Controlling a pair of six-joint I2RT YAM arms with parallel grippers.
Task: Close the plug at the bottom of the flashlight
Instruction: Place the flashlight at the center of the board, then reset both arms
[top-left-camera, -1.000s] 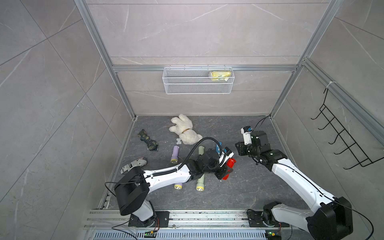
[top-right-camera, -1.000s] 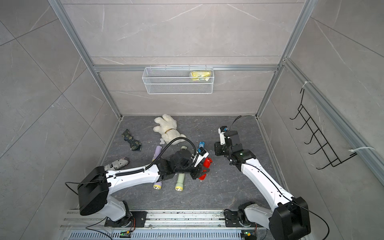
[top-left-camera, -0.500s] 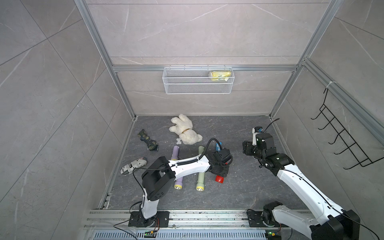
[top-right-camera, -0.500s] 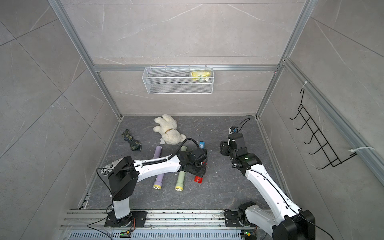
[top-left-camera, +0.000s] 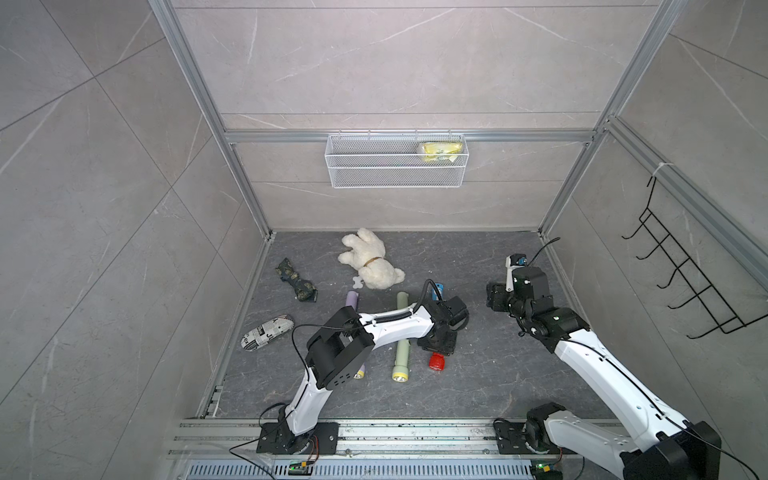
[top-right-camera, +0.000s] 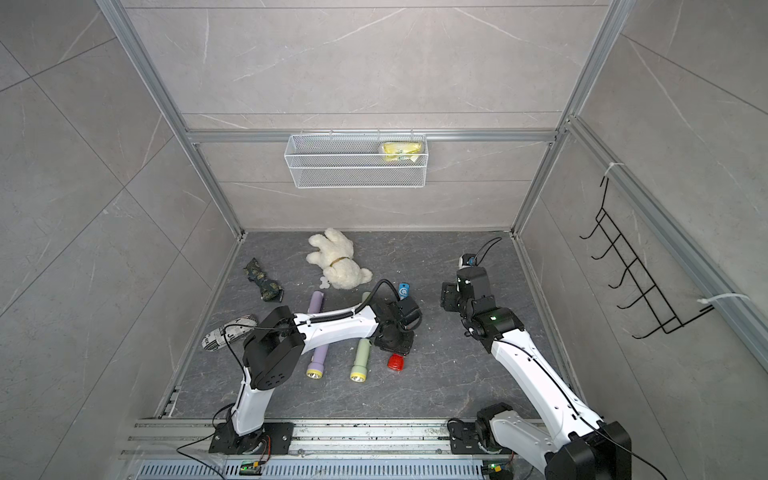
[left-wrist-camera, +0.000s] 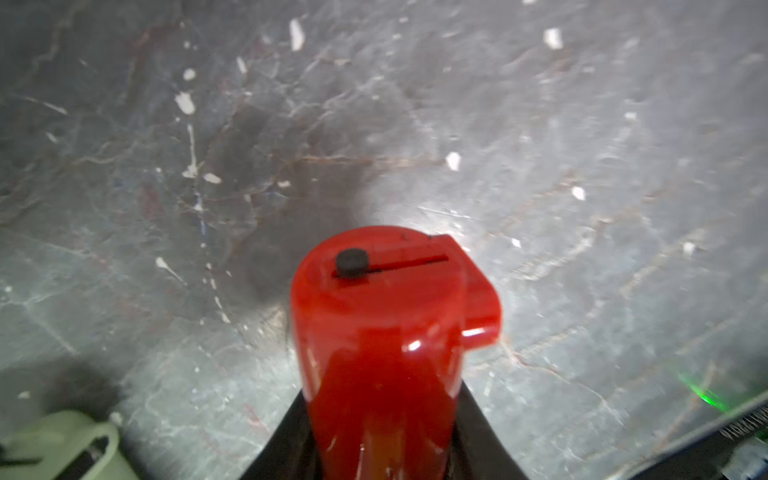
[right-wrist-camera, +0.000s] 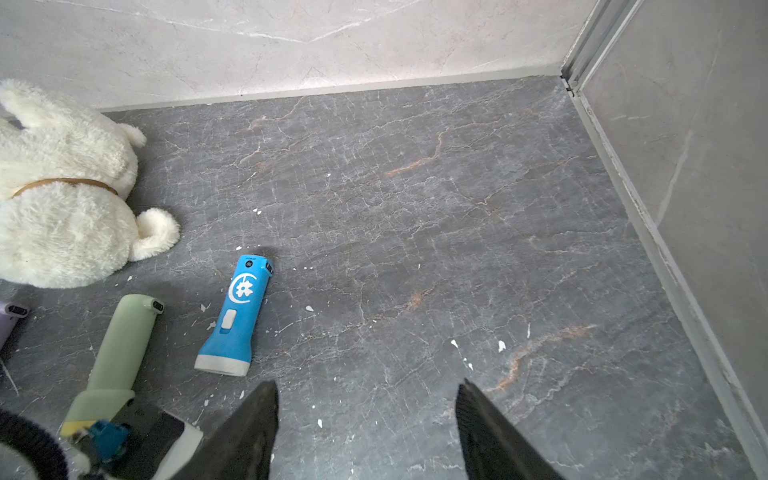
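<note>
Task item: red flashlight (left-wrist-camera: 382, 332), held in the left pincer (left-wrist-camera: 382, 399), low over the dark stone-look bench (left-wrist-camera: 582, 166).
Position, top views: its red end (top-left-camera: 437, 361) (top-right-camera: 396, 362) shows just beyond the left pincer (top-left-camera: 437, 345), near the middle of the bench and beside the green flashlight (top-left-camera: 401, 345).
Exposed end, left wrist view: a black round knob (left-wrist-camera: 352, 262) sits at one end of a narrow slot, and a red tab (left-wrist-camera: 480, 316) stands out at one side. Whether the plug is shut cannot be told.
Left pincer: clenched on the red flashlight, with a black finger on each side of the body.
Right pincer (right-wrist-camera: 365, 399): released and holding nothing, its fingers (right-wrist-camera: 249, 432) wide apart over bare bench.
Right pincer, top views: well apart from the red flashlight, toward the right wall (top-left-camera: 496, 296) (top-right-camera: 449, 297).
Other flashlights: a blue flashlight (right-wrist-camera: 237, 316), the green one and a purple flashlight (top-right-camera: 318, 336) lie flat on the bench. The left arm crosses over the green and purple ones.
Other items: a white plush dog (top-left-camera: 370, 259) lies near the back wall. A dark patterned pouch (top-left-camera: 297, 282) and a newsprint-patterned item (top-left-camera: 266, 332) lie toward the left wall.
Back wall: a white wire basket (top-left-camera: 395, 174) holds a yellow packet (top-left-camera: 440, 150).
</note>
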